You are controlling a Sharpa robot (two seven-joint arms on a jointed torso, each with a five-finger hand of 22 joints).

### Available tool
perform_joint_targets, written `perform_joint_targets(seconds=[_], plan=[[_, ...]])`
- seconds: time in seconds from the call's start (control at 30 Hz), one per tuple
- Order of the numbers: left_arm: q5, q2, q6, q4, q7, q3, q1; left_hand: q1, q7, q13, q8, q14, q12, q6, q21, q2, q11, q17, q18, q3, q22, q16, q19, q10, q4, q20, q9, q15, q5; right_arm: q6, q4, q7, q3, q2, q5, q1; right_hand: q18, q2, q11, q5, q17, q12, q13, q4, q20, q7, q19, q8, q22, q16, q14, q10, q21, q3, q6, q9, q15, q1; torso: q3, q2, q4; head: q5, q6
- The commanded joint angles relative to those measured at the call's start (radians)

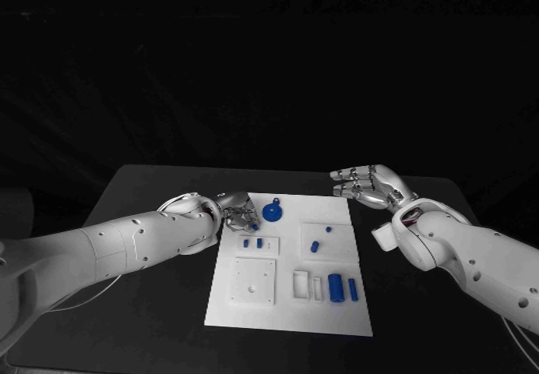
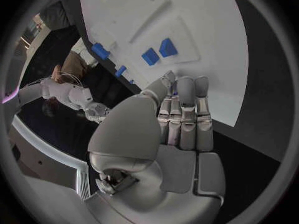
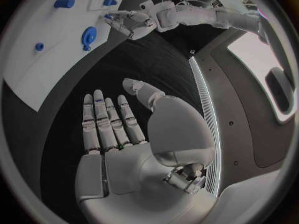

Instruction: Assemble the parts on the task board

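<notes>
Your left hand (image 1: 236, 212) sits at the task board's (image 1: 337, 312) far-left edge, fingers together, holding a small blue part. Your right hand (image 1: 368, 184) hovers spread beyond the far-right corner. Blue parts (image 1: 336, 287) lie on the board, mid-worktop (image 1: 146, 312).

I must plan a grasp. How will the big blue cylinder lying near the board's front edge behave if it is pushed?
The blue cylinder lies on its round side, so it would likely roll sideways. It looks rigid, probably light plastic, perhaps slippery.
</notes>
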Motion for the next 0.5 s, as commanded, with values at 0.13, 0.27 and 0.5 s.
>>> perform_joint_targets(seconds=[0.13, 0.27, 0.5], plan=[[-0.005, 0.009, 0.015, -0.002, -0.003, -0.001, -0.003, 0.003, 0.007, 0.002, 0.002, 0.006, 0.004, -0.001, -0.001, -0.001, 0.004, -0.001, 0.017, -0.004, 0.019, 0.001, 0.003, -0.002, 0.001, 0.002, 0.001, 0.001, -0.004, 0.013, 0.003, 0.013, 0.000, -0.001, -0.004, -0.001, -0.010, 0.002, -0.001, 0.006, 0.002, -0.002, 0.001, -0.001, -0.001, 0.000, 0.001, -0.003, -0.001, -0.001, 0.004, 0.006, -0.003, -0.007, 0.005, 0.001, 0.000, -0.006, -0.0001, 0.001, -0.0003, -0.001, 0.000], [-0.005, 0.014, 0.018, -0.007, -0.006, -0.002, -0.004, 0.002, 0.008, 0.002, 0.002, 0.006, 0.004, -0.002, -0.001, -0.001, 0.004, -0.001, 0.017, -0.004, 0.018, 0.001, 0.002, -0.003, 0.002, 0.002, 0.001, 0.001, -0.004, 0.013, 0.003, 0.013, 0.000, -0.001, -0.004, -0.001, -0.010, 0.002, -0.001, 0.006, 0.002, -0.002, 0.001, -0.001, -0.001, 0.000, 0.001, -0.003, -0.001, -0.001, 0.004, 0.006, -0.003, -0.007, 0.005, 0.001, 0.000, -0.006, -0.0006, 0.000, -0.0006, -0.001, 0.000], [-0.007, 0.021, 0.023, -0.010, -0.009, -0.005, -0.006, 0.002, 0.008, 0.002, 0.002, 0.004, 0.004, -0.004, -0.001, -0.001, 0.005, -0.001, 0.017, -0.004, 0.019, 0.001, 0.001, -0.005, 0.002, 0.003, 0.001, 0.002, -0.005, 0.014, 0.002, 0.013, 0.000, 0.000, -0.004, -0.001, -0.010, 0.002, -0.001, 0.006, 0.002, -0.002, 0.001, -0.001, -0.001, 0.000, 0.001, -0.003, -0.001, -0.001, 0.004, 0.006, -0.003, -0.007, 0.005, 0.001, 0.000, -0.006, -0.0008, 0.000, 0.0000, -0.002, 0.000]])
